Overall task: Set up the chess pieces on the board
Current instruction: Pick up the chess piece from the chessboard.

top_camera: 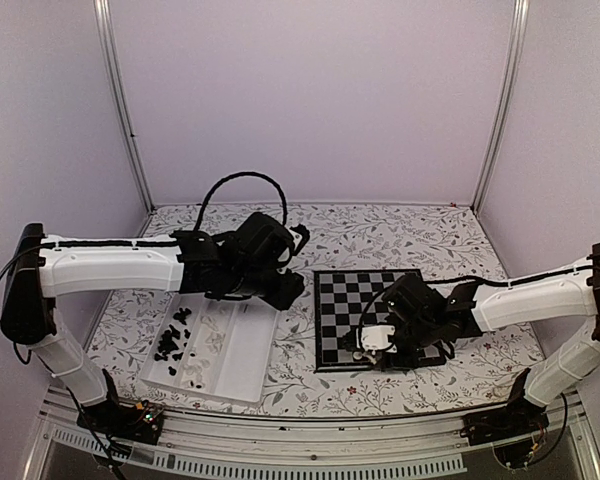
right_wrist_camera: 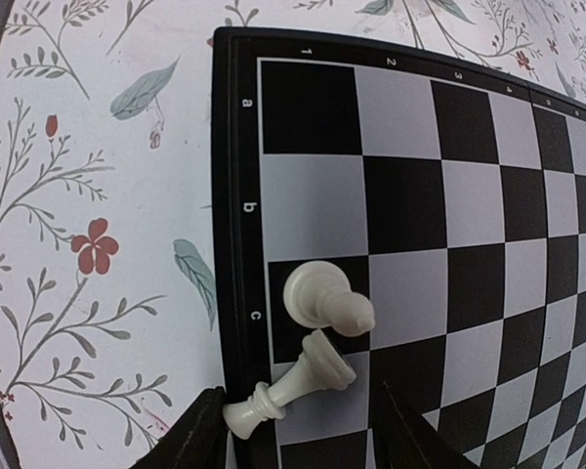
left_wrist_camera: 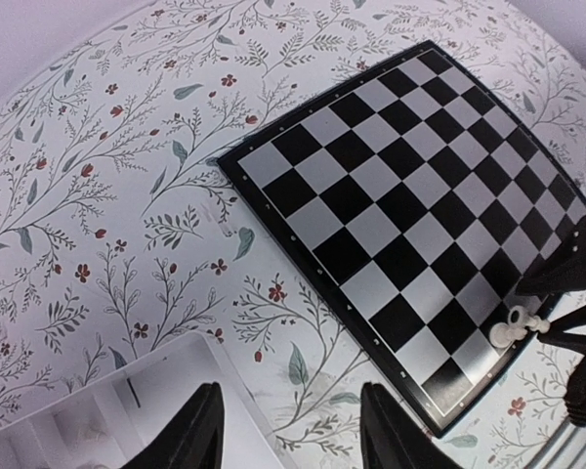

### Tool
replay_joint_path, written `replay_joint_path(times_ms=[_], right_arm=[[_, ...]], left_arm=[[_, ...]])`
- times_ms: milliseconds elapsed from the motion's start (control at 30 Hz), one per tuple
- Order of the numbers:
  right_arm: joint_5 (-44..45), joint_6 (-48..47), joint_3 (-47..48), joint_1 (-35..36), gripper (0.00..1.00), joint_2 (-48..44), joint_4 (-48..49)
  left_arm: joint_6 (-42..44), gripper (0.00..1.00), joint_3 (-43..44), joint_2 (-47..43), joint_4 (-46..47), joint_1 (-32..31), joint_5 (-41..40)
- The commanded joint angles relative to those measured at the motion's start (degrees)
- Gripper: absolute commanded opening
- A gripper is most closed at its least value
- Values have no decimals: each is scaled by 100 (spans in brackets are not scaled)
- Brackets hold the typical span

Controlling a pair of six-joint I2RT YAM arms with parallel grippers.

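Note:
The black and silver-grey board (top_camera: pixel 375 315) lies right of centre. Two cream-white pieces rest at its near left edge: one stands (right_wrist_camera: pixel 322 298) on a black square, the other lies toppled (right_wrist_camera: pixel 293 383) across the border beside it. They also show in the left wrist view (left_wrist_camera: pixel 513 325). My right gripper (right_wrist_camera: pixel 298 430) is open, its fingers either side of the fallen piece. My left gripper (left_wrist_camera: pixel 288 430) is open and empty over the cloth between the white tray (top_camera: pixel 250 360) and the board. Black pieces (top_camera: pixel 175 335) and white pieces (top_camera: pixel 205 355) lie in the tray.
A floral cloth (top_camera: pixel 380 235) covers the table. Metal frame posts (top_camera: pixel 120 100) stand at the back corners. The tray's corner (left_wrist_camera: pixel 127 410) is right by my left fingers.

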Motion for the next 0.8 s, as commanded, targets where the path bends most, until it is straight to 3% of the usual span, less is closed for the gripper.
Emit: replay_joint_path(times_ms=[0,133,767], right_arm=[[133,121,-21,-188,49,-163,121],[12,132,-17,-314,42,-201,67],[-367,312,155,-897,30,104,-125]], left_arm=[[-31,50,7,-35,133,86,130],[-30,50,53,-15,133,80,182],[-97,50,-69,69,245,78,493]])
